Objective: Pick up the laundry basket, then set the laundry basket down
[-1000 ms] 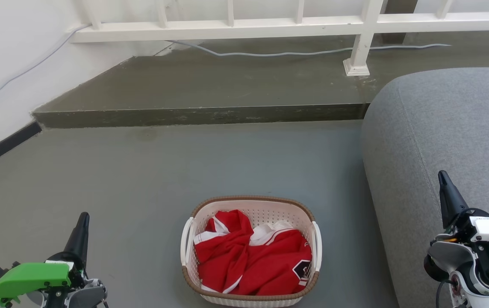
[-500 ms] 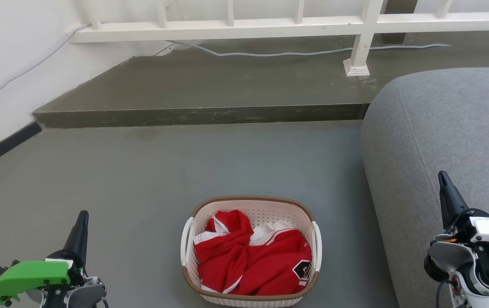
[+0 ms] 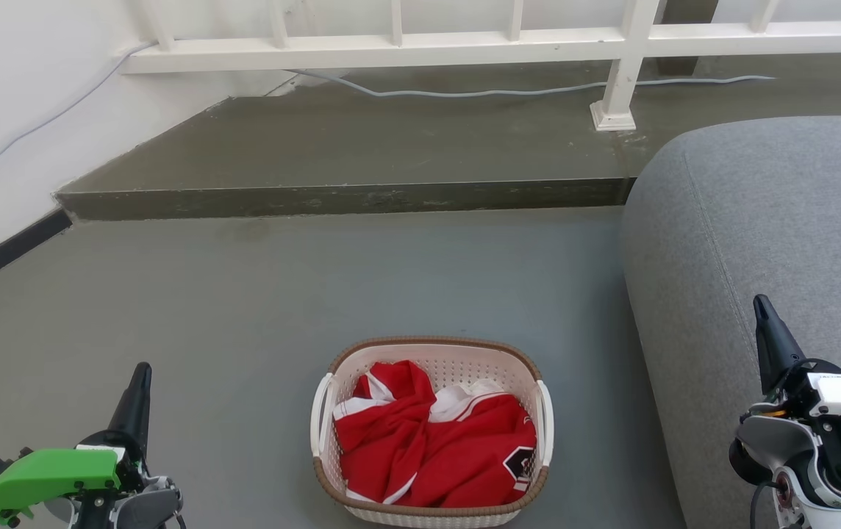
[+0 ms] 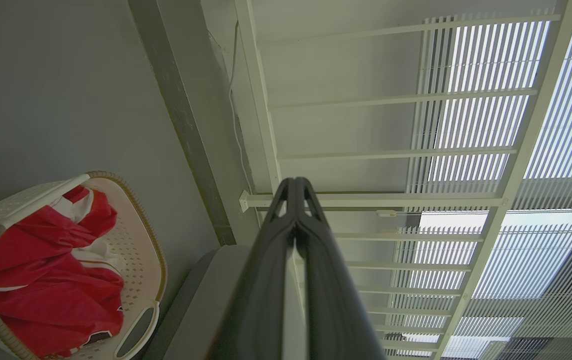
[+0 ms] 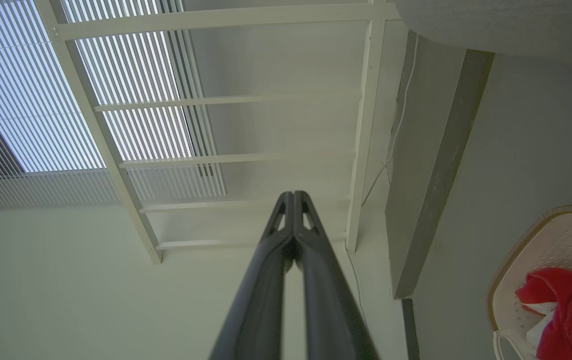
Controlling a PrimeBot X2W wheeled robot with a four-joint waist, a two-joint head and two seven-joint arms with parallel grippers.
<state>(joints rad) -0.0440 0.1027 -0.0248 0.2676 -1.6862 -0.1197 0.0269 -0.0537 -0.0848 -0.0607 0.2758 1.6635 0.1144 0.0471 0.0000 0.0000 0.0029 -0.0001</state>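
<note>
The basket (image 3: 435,342) sits on the floor (image 3: 244,308), bottom centre of the head view. It lies between the two grippers, apart from both and near the sofa (image 3: 759,220). A red garment (image 3: 435,441) is bunched inside.

Head view gives each gripper side-on as one dark spike: left gripper (image 3: 142,371) lower left, right gripper (image 3: 761,305) lower right.

Wrist views settle the jaws. Left fingers (image 4: 271,270) are pressed together to the tips, right fingers (image 5: 268,280) likewise, nothing between them.

Wrist views also catch window blinds (image 4: 491,125) behind the railing (image 3: 391,48), and the basket at a frame corner.

Versus 1 s ago: basket and right gripper unmoved. Left gripper possibly a hair higher, too slight to be sure.
</note>
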